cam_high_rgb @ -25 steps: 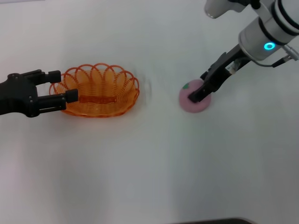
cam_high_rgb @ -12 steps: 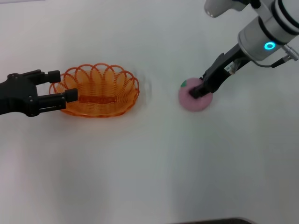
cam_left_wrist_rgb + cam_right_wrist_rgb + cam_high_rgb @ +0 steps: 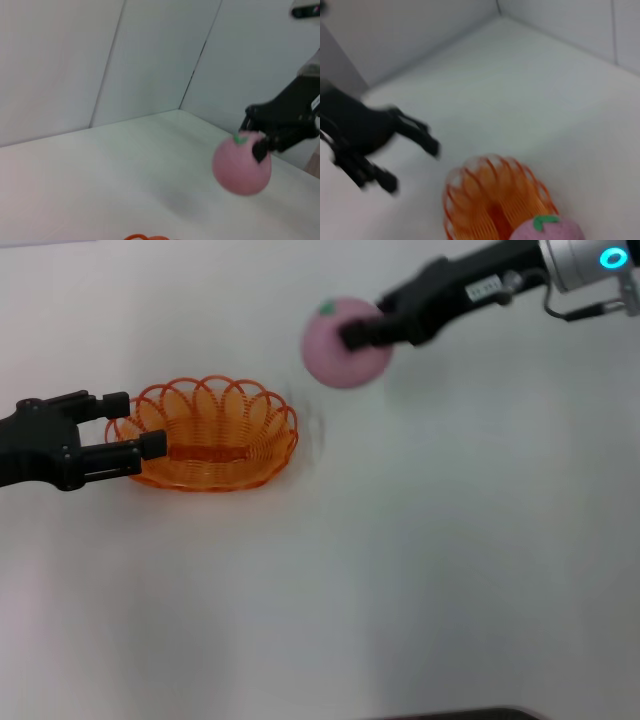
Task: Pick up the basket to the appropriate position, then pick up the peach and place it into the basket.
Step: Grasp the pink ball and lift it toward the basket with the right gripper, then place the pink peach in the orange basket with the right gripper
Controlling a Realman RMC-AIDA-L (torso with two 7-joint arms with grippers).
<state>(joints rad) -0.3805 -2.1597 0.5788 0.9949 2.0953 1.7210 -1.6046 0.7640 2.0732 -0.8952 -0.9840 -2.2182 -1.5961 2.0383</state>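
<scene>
Now your right gripper [image 3: 358,333] holds the peach [image 3: 340,345] pinched between its fingers, up off the bench [image 3: 420,560] and off to one side of the basket [image 3: 210,435]. Your left gripper [image 3: 140,425] has its fingers spread above and beside the basket's rim.
</scene>
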